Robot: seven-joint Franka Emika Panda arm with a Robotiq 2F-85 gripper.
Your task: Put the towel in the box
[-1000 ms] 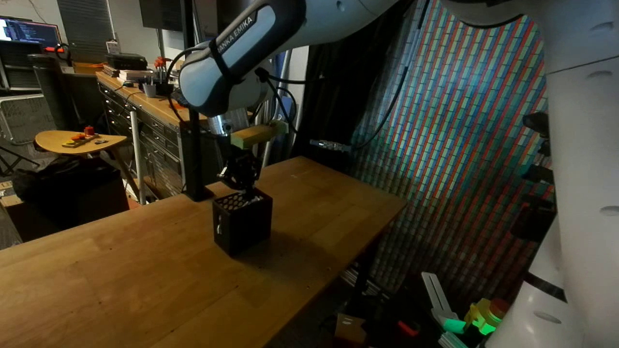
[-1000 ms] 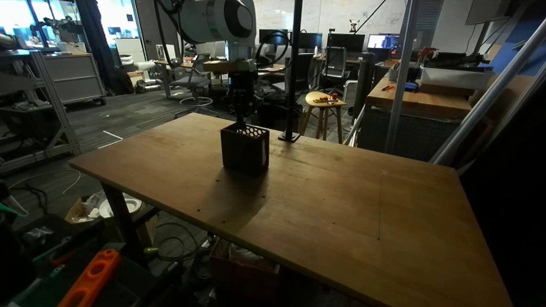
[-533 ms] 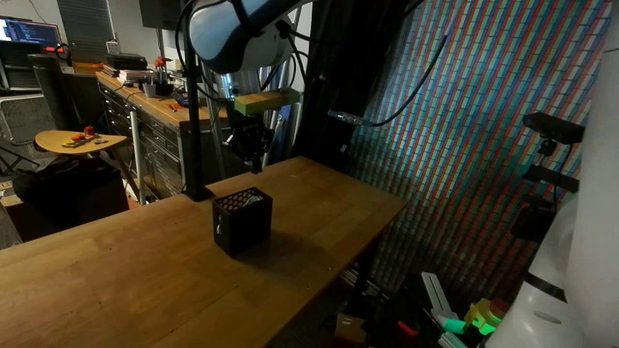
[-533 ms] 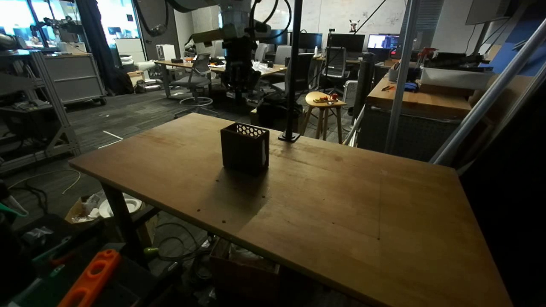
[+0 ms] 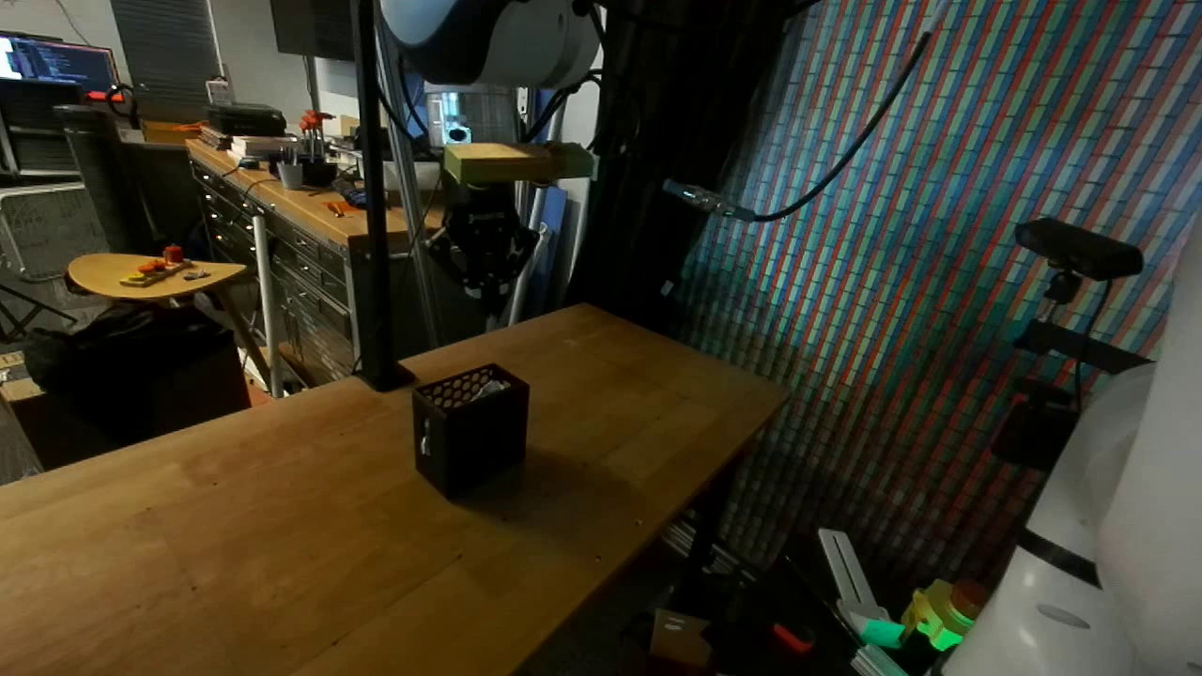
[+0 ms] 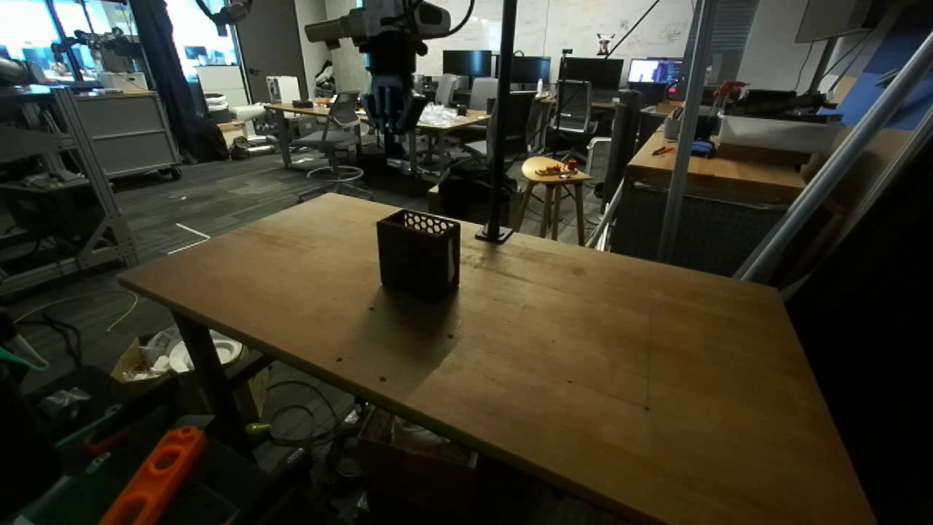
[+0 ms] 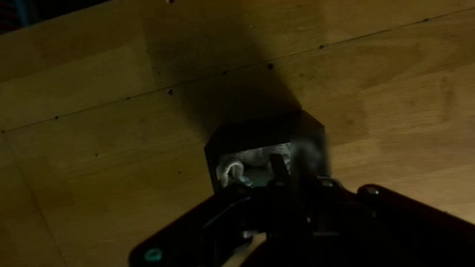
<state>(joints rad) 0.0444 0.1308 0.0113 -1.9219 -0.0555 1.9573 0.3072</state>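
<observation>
The grey-white towel (image 7: 232, 163) lies down inside the black honeycomb-walled box (image 5: 488, 437), so bunched that I can make out no long axis in it, and I see none of it draped over the rim. In the wrist view its pale loop sits at about nine o'clock from the fingertips of the gripper (image 5: 493, 300), while the box's opening runs its longer way from nine toward three. A light patch (image 5: 425, 437) shows on the box's side too; whether that is cloth behind a slot, I can't tell.

The gripper hangs above the box, well apart from it, with the box close to six o'clock below in both exterior views. Its fingers are drawn together, and I spot no cloth between them. There is only the one Panda arm (image 5: 554, 47), so nothing else is nearer.

To my eye the job is as good as done, and what remains would be a retreat toward twelve o'clock, which ought not drag the towel out. Going back down seems the riskier choice: the opening looks tight, and the fingers could catch a fold.

The box stands upright on the wooden tabletop (image 5: 282, 526). In an exterior view the black pole (image 5: 376, 282) has its foot near the box, at ten o'clock; a sideways swing should mind it.
</observation>
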